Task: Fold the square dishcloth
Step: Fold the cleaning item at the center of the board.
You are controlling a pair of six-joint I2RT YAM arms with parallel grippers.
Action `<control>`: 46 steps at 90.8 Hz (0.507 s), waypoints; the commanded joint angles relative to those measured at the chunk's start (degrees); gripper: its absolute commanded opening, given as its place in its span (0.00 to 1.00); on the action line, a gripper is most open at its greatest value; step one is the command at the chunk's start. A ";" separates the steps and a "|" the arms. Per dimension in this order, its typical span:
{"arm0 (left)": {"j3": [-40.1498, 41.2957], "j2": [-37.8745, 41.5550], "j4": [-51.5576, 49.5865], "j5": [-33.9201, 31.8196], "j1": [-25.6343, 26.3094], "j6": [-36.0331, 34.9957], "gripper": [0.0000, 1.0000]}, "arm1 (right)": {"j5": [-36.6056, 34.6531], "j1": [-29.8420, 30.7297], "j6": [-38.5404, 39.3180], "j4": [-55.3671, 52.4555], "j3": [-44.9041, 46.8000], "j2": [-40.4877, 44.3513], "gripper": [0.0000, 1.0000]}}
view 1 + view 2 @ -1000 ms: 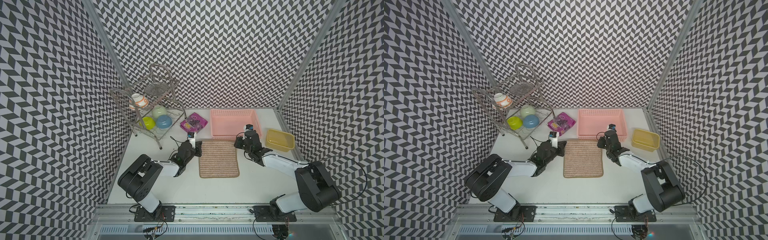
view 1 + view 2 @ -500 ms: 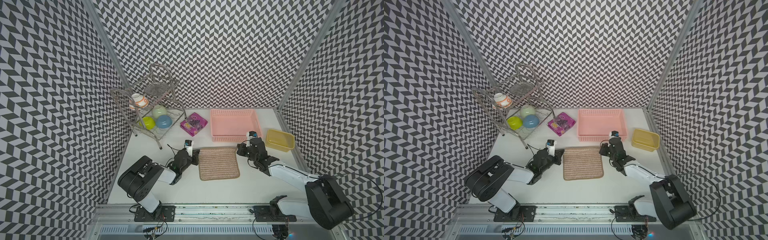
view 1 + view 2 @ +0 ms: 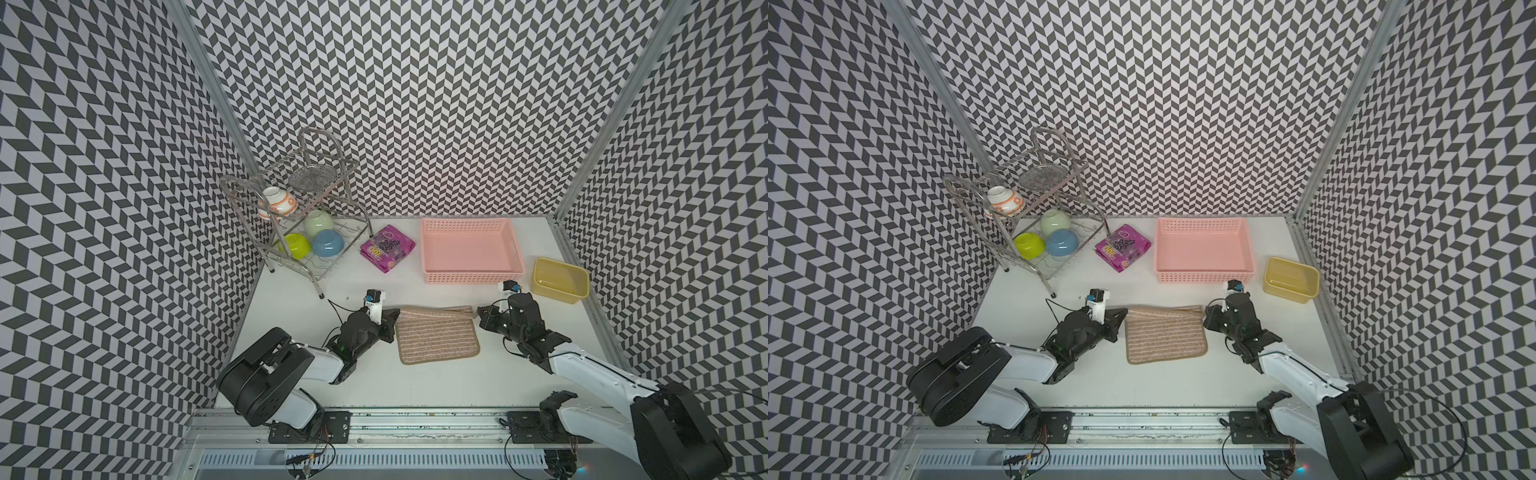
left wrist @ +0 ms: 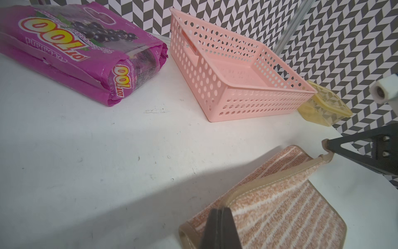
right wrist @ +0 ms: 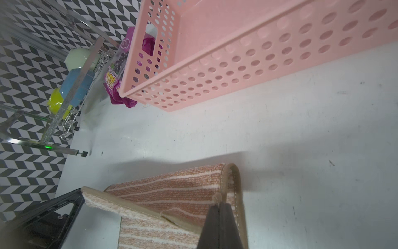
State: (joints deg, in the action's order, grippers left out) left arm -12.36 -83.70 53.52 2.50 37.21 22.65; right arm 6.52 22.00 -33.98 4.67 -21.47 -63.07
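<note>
The square dishcloth [image 3: 436,343] [image 3: 1165,340], tan-brown with pale stripes, lies mid-table with its far edge lifted and curled over toward the near side. My left gripper [image 3: 395,316] [image 3: 1124,312] is shut on the far-left corner. My right gripper [image 3: 480,319] [image 3: 1205,316] is shut on the far-right corner. In the left wrist view the closed left gripper [image 4: 219,210] pinches the brown edging of the dishcloth [image 4: 280,213]. In the right wrist view the closed right gripper [image 5: 217,207] pinches the edging by the small loop, above the lower layer of the dishcloth [image 5: 172,191].
Behind the cloth stands a pink perforated basket [image 3: 471,277], with a yellow tub [image 3: 557,293] to its right. A purple snack packet [image 3: 386,247] lies left of the basket. A wire dish rack [image 3: 307,199] holding bowls fills the back left corner.
Both grippers have moved toward the near side of the table, carrying the cloth's far edge with them. The cloth looks shorter front to back.
</note>
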 commanded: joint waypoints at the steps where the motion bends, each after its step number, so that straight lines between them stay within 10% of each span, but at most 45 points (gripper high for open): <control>1: 1.10 2.37 -1.01 0.13 0.98 1.16 0.00 | 0.59 -0.03 0.71 -1.35 0.17 1.78 0.00; 46: 4.99 9.45 -7.57 -4.38 8.58 5.54 0.00 | 4.48 0.05 1.98 -8.28 0.14 5.42 0.00</control>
State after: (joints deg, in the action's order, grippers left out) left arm -8.14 -75.57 48.14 -0.01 44.34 26.81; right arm 9.43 22.00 -32.99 -2.74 -21.47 -59.00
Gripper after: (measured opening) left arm 0.046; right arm 0.046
